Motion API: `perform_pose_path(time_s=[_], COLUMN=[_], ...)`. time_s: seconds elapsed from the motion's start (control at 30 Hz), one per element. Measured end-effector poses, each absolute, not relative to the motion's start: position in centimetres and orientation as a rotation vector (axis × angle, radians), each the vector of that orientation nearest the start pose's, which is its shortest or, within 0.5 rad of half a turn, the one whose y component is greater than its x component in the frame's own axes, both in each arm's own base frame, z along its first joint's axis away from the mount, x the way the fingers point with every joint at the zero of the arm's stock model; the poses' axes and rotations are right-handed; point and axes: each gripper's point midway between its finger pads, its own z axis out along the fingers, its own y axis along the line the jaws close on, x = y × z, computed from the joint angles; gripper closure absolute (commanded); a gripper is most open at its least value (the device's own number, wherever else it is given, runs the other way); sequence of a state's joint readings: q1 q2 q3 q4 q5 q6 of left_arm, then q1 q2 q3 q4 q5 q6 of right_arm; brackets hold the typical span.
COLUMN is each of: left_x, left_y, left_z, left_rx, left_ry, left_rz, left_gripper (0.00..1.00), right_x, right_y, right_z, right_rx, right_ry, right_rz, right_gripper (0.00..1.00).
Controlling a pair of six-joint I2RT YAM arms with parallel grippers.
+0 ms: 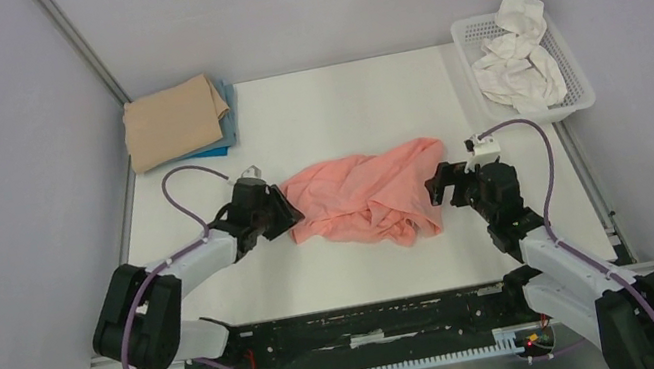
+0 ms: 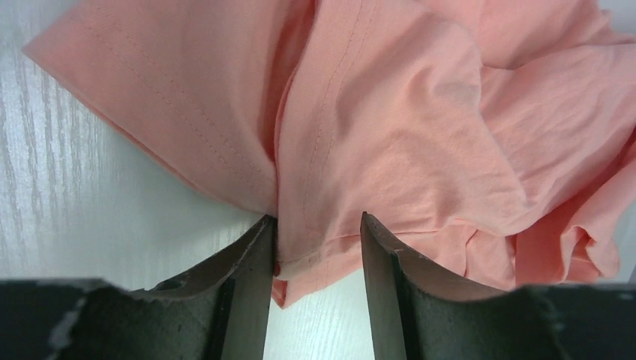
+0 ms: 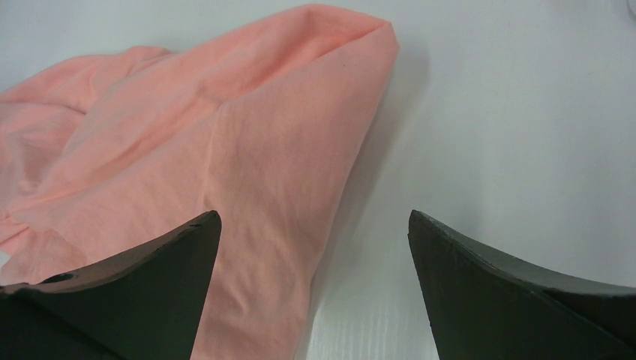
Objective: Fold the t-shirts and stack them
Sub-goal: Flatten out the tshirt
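Observation:
The salmon-pink t-shirt [image 1: 366, 200] lies crumpled in the middle of the table. My left gripper [image 1: 292, 213] is at its left edge. In the left wrist view the shirt's hem [image 2: 322, 255] lies between the parted fingers of the left gripper [image 2: 316, 219], which is part open. My right gripper [image 1: 433, 188] is at the shirt's right edge and wide open. In the right wrist view the right gripper [image 3: 313, 216] has the shirt's [image 3: 225, 150] edge between its parted fingers and bare table under its right finger. The tan t-shirt [image 1: 173, 120] lies folded on the blue t-shirt [image 1: 227, 126] at the back left.
A white mesh basket [image 1: 581, 94] with white cloths [image 1: 514, 60] stands at the back right. Grey walls close in the table [image 1: 329, 103] on three sides. The arm bases sit at the near edge.

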State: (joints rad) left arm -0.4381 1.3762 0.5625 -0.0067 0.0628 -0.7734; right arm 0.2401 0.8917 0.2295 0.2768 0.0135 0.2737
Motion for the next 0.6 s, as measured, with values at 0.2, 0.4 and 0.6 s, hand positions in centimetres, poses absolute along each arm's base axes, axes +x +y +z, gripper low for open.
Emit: perform_pose_path(time_s=[0.2, 0.4, 0.6], left_x=[28.1, 27.3, 27.1], left_y=[-17.3, -17.0, -17.2], left_z=[4.1, 4.2, 4.9], left_rx=[-0.38, -0.384, -0.373], left_ry=[2.461, 2.498, 2.49], left_rz=[-0.603, -0.58, -0.61], left_gripper=[0.49, 0.49, 0.5], right_x=[28.8, 28.8, 28.8], right_y=[8.4, 8.3, 8.3], right_z=[8.2, 8.2, 8.1], right_rx=[0.029, 0.029, 0.029], right_ry=[1.98, 1.98, 1.985], right_rz=[0.343, 0.342, 0.341], right_gripper=[0.02, 0.02, 0.02])
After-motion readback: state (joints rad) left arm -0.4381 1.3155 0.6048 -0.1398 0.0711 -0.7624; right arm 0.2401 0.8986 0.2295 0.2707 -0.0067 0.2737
